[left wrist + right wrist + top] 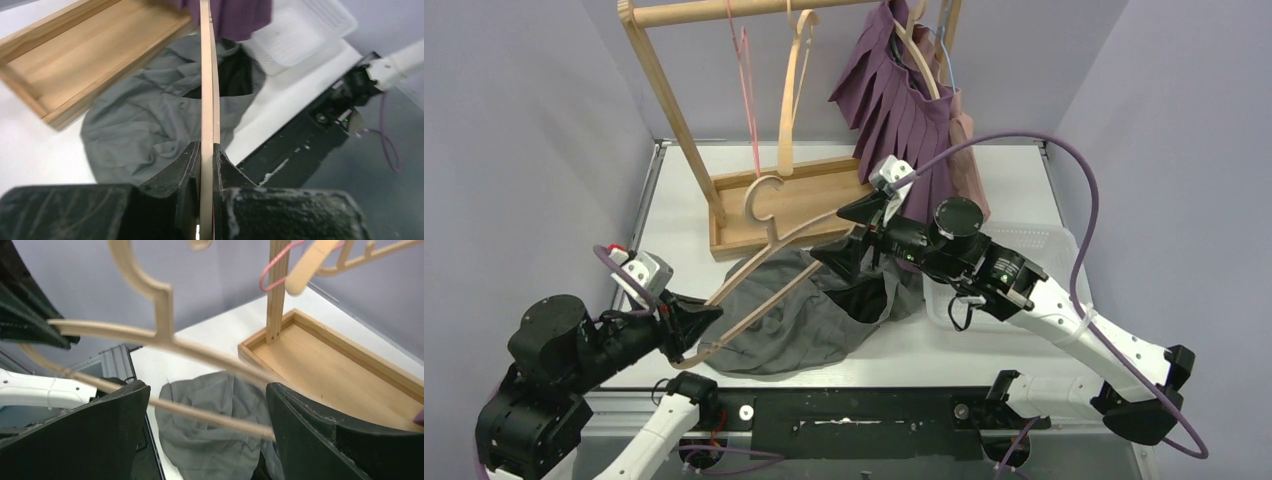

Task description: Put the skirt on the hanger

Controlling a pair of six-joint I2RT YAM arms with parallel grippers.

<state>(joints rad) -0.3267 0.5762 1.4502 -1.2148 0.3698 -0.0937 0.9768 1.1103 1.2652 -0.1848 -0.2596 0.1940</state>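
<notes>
Wooden tray (724, 245) held the rack post; white basket (1049, 240) sat half under the right arm, contents unclear. Grey skirt (809, 310) lay crumpled on the surface (679, 235), waist gaping, hem near the front edge, bare room to its left. Left tool (692, 325) clamped the hanger (209, 75) end; right tool (852, 235) gaped wide, straddling the hanger.

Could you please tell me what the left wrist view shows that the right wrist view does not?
Left wrist only: the white basket, a purple garment, and the left jaws shut on the hanger. Right wrist only: the rack post, a spare hanger, and the right jaws open on either side of the hanger. Both: the hanger, the grey skirt beneath it and the wooden tray.
</notes>
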